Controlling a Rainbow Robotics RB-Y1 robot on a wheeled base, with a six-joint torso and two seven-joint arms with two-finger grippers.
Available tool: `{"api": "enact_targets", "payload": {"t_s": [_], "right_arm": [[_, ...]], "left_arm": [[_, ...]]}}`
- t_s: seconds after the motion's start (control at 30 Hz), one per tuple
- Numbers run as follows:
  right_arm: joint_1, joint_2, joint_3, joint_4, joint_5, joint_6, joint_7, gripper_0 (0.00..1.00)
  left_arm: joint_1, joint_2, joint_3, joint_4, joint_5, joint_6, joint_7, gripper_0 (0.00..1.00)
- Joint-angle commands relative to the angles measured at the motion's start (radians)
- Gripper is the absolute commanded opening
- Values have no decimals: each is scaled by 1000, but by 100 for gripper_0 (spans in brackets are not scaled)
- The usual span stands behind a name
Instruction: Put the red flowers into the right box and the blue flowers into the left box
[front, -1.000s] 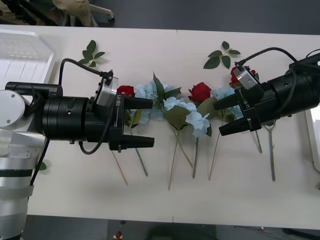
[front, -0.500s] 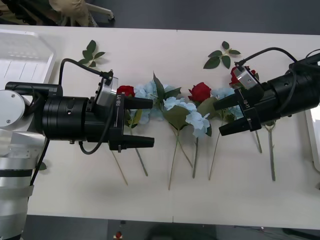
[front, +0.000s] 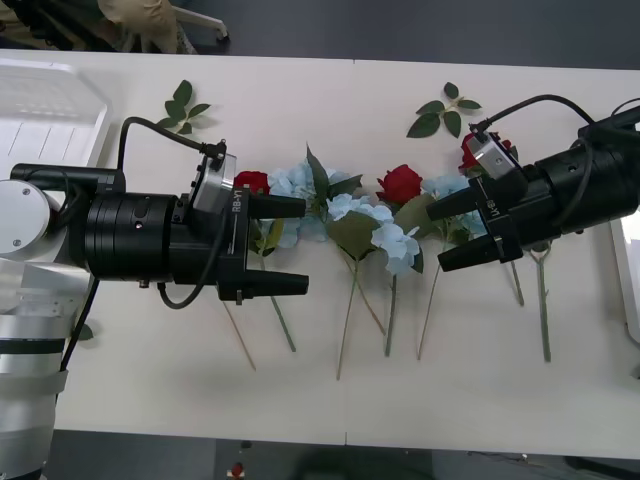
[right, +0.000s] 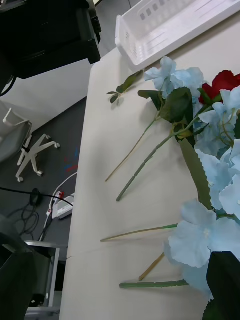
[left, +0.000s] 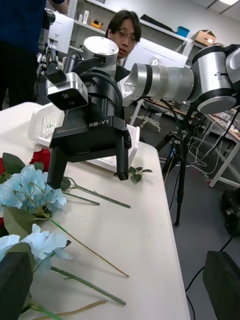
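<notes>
Red flowers and blue flowers lie heads away, stems toward the robot; both pincers gape.

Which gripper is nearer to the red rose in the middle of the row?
Right. The right gripper, open, has its fingertips just beside the middle red rose. The left gripper, also open, is farther off, past the blue flowers.

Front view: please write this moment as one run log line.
left gripper: open, over flowers | right gripper: open, over flowers | red flowers, blue flowers: on table

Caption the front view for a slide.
Two open black tools, left and right, hover over red roses and pale-blue hydrangeas.
</notes>
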Motion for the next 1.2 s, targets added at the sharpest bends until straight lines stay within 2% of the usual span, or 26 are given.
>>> {"api": "enact_targets", "payload": {"t_s": [0.03, 1.17, 1.2], "right_arm": [[-25, -9, -10, -7, -2, -2, 34, 100], [-25, -9, -10, -7, -2, -2, 34, 100], [35, 22, 24, 11, 10, -2, 34, 100]], "left_arm": [[-7, -7, 14, -25, 11, -4, -23, 100], [-7, -7, 14, -25, 11, -4, -23, 100], [-7, -7, 14, -25, 11, -4, -23, 100]]}}
